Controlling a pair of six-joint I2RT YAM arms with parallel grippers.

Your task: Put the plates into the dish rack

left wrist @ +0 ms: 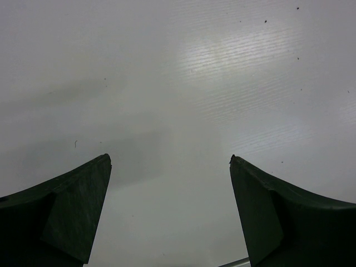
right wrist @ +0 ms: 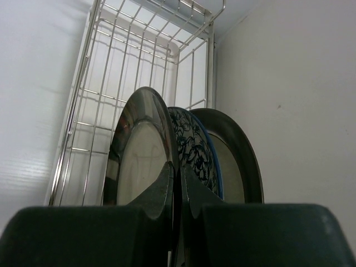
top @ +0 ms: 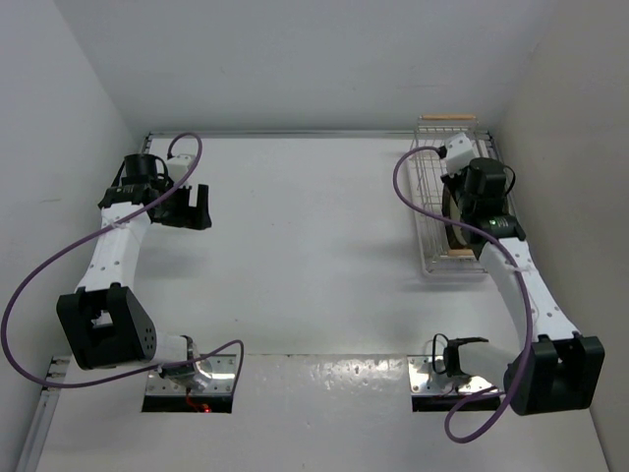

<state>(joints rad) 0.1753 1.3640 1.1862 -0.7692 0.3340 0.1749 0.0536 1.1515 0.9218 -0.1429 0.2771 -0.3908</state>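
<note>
The right gripper (right wrist: 177, 173) is pinching the rim of the dark-rimmed plate (right wrist: 139, 153), setting it upright in the dish rack (right wrist: 111, 67) beside the other two plates (right wrist: 197, 150). Next it likely needs to release and lift clear. The left gripper (left wrist: 169, 164) is hanging open over the surface (left wrist: 178, 67).

Three plates (right wrist: 139, 161); one wire dish rack (right wrist: 133, 53); two arms (top: 118, 246), each with one claw: left claw (left wrist: 169, 167), right claw (right wrist: 177, 169)
</note>
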